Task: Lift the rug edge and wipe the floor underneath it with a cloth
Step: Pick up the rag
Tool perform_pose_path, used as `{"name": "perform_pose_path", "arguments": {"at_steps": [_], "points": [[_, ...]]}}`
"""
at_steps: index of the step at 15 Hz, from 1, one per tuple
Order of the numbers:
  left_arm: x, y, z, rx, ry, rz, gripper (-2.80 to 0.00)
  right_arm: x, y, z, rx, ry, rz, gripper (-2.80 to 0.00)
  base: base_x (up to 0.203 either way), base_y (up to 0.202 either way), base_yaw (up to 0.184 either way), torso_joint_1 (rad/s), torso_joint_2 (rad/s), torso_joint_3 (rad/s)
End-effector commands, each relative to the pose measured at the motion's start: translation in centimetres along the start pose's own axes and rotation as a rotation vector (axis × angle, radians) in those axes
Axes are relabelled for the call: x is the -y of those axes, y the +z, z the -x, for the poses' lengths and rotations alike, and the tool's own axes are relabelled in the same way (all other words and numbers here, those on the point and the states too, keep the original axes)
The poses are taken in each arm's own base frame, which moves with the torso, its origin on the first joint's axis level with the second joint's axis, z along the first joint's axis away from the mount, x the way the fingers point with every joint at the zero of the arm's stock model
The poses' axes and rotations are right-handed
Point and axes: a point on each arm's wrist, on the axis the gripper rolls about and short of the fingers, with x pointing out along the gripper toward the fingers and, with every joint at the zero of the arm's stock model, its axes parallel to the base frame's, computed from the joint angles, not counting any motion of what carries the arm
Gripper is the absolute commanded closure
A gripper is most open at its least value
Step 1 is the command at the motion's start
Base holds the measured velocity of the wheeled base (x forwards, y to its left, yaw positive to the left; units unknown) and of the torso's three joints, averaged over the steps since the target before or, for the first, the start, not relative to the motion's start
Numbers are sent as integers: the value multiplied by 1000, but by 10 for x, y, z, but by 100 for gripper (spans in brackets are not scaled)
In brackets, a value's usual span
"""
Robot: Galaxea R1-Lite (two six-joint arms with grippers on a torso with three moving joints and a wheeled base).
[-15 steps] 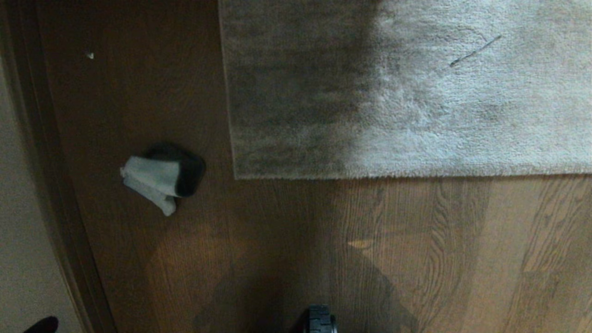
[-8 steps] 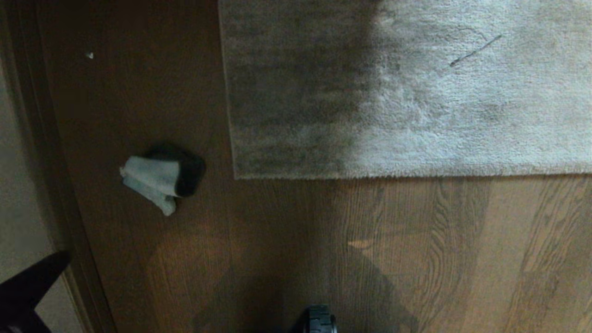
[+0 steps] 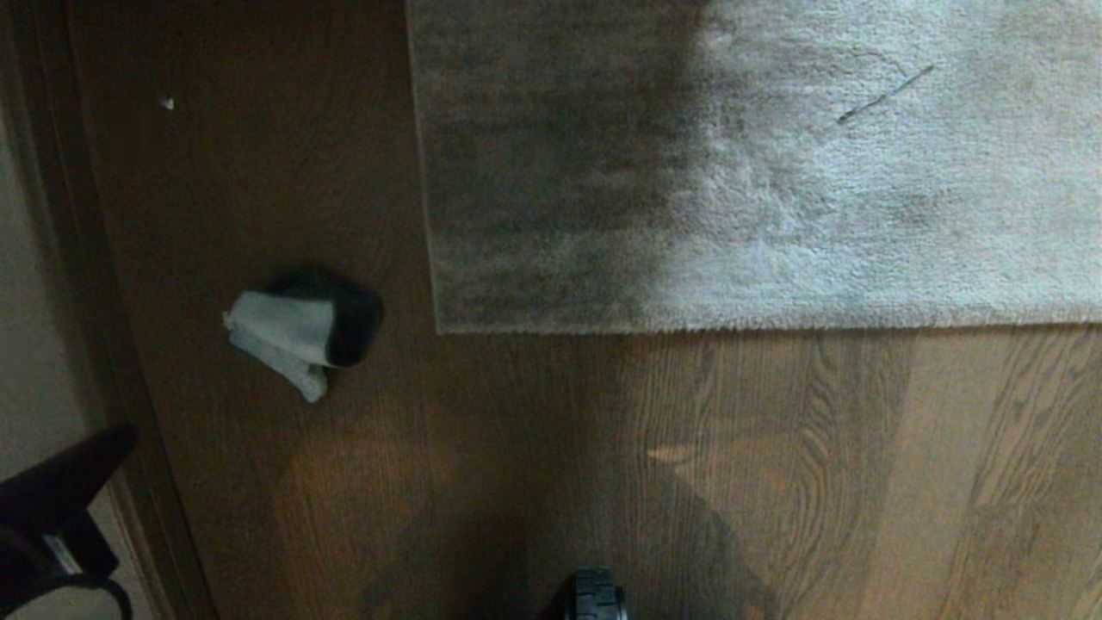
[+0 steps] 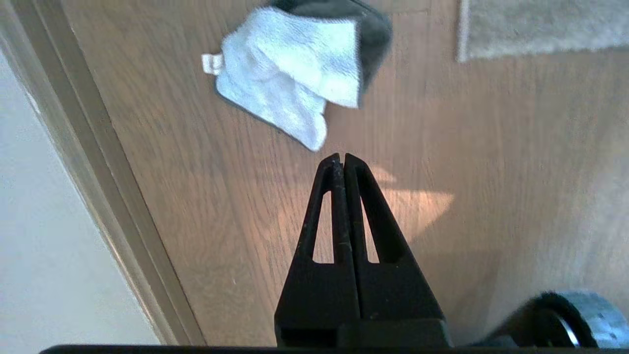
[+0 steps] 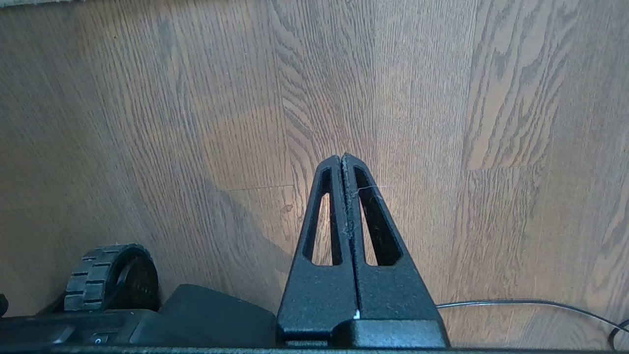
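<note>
The rug [image 3: 758, 164] is cut off by the far and right edges. The dark object [image 3: 351, 317] under the cloth [image 3: 280, 337] is partly hidden. The left hand [image 3: 52, 508] is cut off at the near-left corner.

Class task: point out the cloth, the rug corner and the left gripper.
cloth [image 3: 280, 331]: head view, middle of its pale fold.
rug corner [image 3: 441, 325]: head view, near left corner.
left gripper [image 4: 342, 158]: left wrist view, closed fingertips.

Matte black, tapered plastic fingers [image 5: 373, 216] with long slots are being shown on both grippers; a ridged black rubber wheel [image 5: 105, 278] and thin black cable [image 5: 530, 304] are being seen.
</note>
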Motion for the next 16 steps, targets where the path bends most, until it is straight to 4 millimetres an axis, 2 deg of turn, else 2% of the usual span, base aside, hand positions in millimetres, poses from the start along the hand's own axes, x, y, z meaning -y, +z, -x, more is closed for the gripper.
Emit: {"name": "perform_pose_path", "arguments": {"at_steps": [1, 10, 11, 16], "points": [[0, 1, -14, -15, 16, -1, 0, 0, 0, 0, 1, 1, -1, 0, 0, 0, 0, 0, 0, 0], [-11, 2, -61, 21, 94, 2, 0, 0, 0, 0, 1, 1, -1, 0, 0, 0, 0, 0, 0, 0], [-11, 1, -65, 20, 95, 3, -280, 0, 0, 0, 1, 1, -1, 0, 0, 0, 0, 0, 0, 0], [-11, -2, -79, -6, 84, 13, -280, 0, 0, 0, 1, 1, -1, 0, 0, 0, 0, 0, 0, 0]]}}
